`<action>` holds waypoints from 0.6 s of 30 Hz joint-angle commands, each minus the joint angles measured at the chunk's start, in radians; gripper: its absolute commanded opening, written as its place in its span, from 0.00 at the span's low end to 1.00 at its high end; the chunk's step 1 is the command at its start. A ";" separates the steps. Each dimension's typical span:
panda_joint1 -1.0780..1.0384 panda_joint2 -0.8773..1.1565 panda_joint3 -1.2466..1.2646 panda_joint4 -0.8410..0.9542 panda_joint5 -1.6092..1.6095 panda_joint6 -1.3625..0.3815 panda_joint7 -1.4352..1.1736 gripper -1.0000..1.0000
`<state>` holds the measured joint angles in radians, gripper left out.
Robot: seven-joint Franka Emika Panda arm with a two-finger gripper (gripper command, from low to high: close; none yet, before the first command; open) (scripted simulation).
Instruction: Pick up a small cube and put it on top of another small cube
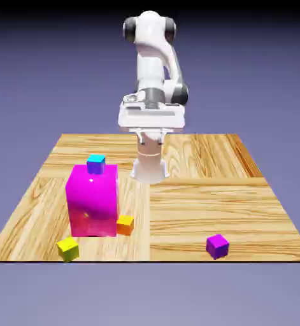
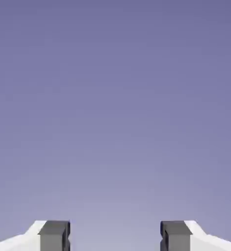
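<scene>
My tool (image 2: 115, 236) hangs high over the middle of the desk (image 1: 241, 204), its two grey fingertips (image 2: 54, 235) set wide apart with nothing between them; the hand view shows only plain backdrop, so none of the cubes is in its sight.

The yellow-green cube (image 1: 68, 248) sits near the desk's front edge, toward the exterior view's left, just in front of the big magenta block's (image 1: 93, 200) lower corner but clear of it. The orange cube (image 1: 125, 224) rests right against the block's front right corner, near the yellow-green one. A blue-and-cyan cube (image 1: 96, 163) sits on top of the block, and a purple cube (image 1: 217, 246) lies well apart on the exterior view's right.

I judge the yellow-green cube to be light and rigid, with flat plain faces that may be a little slick. It looks turned slightly on the desk, so I would square my wrist to it and pinch two opposite side faces at mid height, centred, so it does not twist out. The orange cube gives a tiny landing, and the block beside it leaves little room on that side.
</scene>
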<state>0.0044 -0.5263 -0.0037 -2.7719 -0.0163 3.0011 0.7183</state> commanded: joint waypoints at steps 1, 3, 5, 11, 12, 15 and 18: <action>-0.006 0.036 -0.003 0.032 -0.014 -0.030 -0.019 0.50; -0.019 0.109 -0.009 0.095 -0.041 -0.089 -0.056 0.50; -0.032 0.181 -0.015 0.158 -0.068 -0.149 -0.094 0.50; -0.069 0.399 -0.033 0.347 -0.149 -0.328 -0.207 0.50; -0.076 0.435 -0.037 0.379 -0.162 -0.357 -0.226 0.50; -0.095 0.544 -0.046 0.474 -0.203 -0.447 -0.282 0.50; -0.114 0.652 -0.055 0.568 -0.243 -0.536 -0.338 0.50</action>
<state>-0.1105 0.1260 -0.0585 -2.2036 -0.2595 2.4649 0.3800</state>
